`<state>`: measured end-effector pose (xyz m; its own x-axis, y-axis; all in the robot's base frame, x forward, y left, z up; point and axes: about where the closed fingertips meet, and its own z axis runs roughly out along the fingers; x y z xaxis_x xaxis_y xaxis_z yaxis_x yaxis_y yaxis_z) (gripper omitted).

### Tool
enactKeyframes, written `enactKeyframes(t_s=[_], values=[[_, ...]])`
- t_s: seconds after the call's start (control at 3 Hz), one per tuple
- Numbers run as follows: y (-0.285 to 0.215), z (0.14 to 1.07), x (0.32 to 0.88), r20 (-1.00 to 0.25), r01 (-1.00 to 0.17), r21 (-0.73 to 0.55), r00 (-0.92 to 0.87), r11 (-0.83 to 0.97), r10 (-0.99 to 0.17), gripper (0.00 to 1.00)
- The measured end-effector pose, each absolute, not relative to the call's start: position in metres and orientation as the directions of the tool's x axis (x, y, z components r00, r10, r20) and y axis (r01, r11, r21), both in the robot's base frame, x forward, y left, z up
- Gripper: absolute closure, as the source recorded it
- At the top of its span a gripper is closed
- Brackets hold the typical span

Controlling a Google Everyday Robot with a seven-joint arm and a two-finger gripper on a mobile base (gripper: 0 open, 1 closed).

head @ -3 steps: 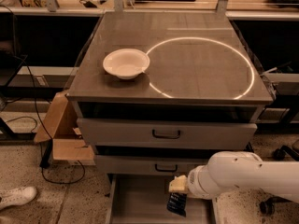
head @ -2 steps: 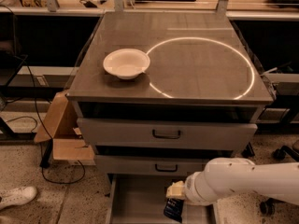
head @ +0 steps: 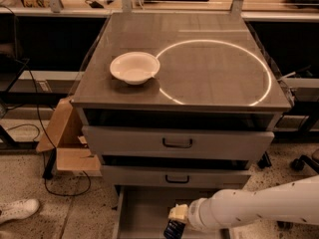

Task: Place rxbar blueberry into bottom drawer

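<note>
The bottom drawer (head: pixel 142 210) is pulled open at the foot of the grey cabinet, its flat floor showing. My white arm reaches in from the lower right, and the gripper (head: pixel 175 222) sits low over the drawer's middle. It is shut on the rxbar blueberry (head: pixel 173 230), a small dark navy bar that hangs from the fingers just above the drawer floor. The bar's lower end is cut off by the bottom edge of the camera view.
Two shut grey drawers (head: pixel 177 143) with dark handles sit above the open one. A white bowl (head: pixel 134 67) rests on the cabinet top (head: pixel 214 68). A cardboard box (head: pixel 67 143) and cables lie on the floor to the left, a white shoe (head: pixel 17 210) at lower left.
The arm has drawn left and lower, carrying the bar down toward the open drawer's floor. Bowl and drawers have not moved.
</note>
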<state>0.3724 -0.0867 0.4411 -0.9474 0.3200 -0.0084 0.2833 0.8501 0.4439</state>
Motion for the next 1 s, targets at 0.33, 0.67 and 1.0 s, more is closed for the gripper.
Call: enactKeyframes(t_s=[0.33,0.67,1.0], values=[[-0.086,0.437,0.373,-0.007,0.289,0.453,-0.945,0.843,0.328,1.0],[-0.083,0.424,0.37,0.03,0.308,0.478,-0.942,0.823,0.335,1.0],[-0.073,0.389,0.376,0.054,0.317,0.502,-0.94,0.805,0.337,1.0]])
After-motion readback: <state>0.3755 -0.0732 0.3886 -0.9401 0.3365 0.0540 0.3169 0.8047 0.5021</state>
